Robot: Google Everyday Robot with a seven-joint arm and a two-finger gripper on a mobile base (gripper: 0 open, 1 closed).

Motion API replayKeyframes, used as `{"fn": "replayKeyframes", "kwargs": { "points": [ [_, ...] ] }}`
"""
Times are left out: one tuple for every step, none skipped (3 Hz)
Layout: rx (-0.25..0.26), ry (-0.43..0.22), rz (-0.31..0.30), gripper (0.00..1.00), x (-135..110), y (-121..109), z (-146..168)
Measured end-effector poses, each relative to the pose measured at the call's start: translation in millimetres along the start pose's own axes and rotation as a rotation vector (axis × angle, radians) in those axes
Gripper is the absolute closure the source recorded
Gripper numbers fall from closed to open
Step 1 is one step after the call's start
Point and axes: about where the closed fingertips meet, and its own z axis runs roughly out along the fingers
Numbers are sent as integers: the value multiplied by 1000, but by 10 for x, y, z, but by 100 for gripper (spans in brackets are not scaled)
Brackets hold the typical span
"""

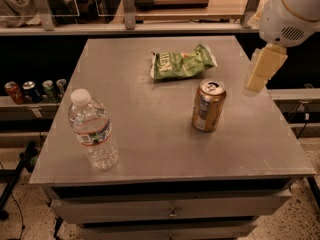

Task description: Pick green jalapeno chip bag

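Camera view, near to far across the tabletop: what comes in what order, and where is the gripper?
Bottle → can → chip bag. The gripper hangs over the right edge of the table, right of the can.

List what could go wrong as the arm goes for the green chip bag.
1. The gripper hangs over the table's right side, close to the upright gold-brown soda can. A low sweep toward the bag could tip the can.
2. The green jalapeno chip bag lies flat, crinkled and glossy, so a grasp may slip or catch only a fold.
3. The bag sits toward the far side of the table. A downward push could slide it farther back.
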Motion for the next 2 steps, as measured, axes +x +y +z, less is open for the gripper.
{"fn": "replayKeyframes", "kwargs": {
  "points": [
    [89, 14, -29, 0, -70, -321, 108],
    [164, 12, -28, 0, -99, -625, 223]
  ]
}}
